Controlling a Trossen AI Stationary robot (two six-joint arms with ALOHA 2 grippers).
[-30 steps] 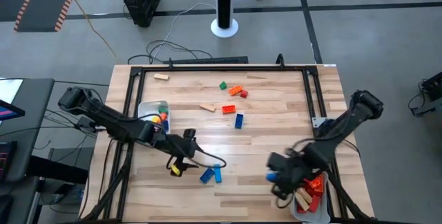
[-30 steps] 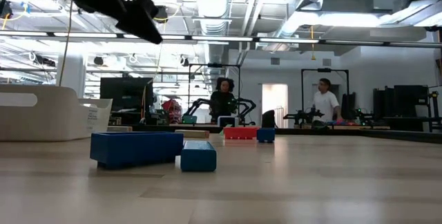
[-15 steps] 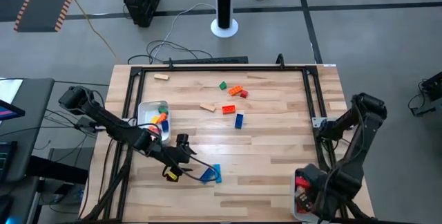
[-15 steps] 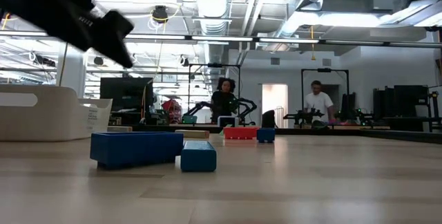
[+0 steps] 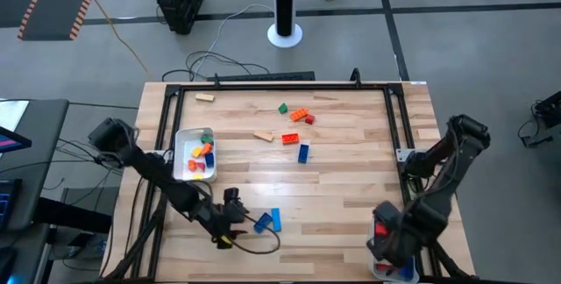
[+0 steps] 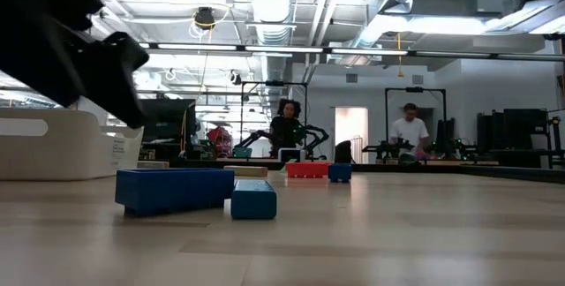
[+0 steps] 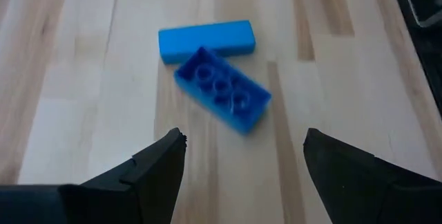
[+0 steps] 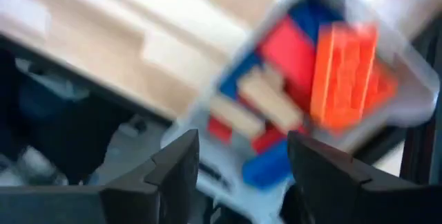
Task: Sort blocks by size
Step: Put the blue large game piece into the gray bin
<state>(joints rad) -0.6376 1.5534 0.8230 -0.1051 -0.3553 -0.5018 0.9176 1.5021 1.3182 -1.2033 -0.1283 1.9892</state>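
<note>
High view: left gripper [image 5: 230,229] open beside two blue blocks [image 5: 268,221].

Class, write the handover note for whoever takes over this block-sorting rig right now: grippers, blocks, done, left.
Left gripper: open, empty, hovering by two blue blocks at the table's front.
Right gripper: open, empty, above the right tray.
Done: right tray holds red, blue, orange and wood blocks; left tray holds some small ones.
Left: the blue pair and the loose blocks mid-table.
</note>
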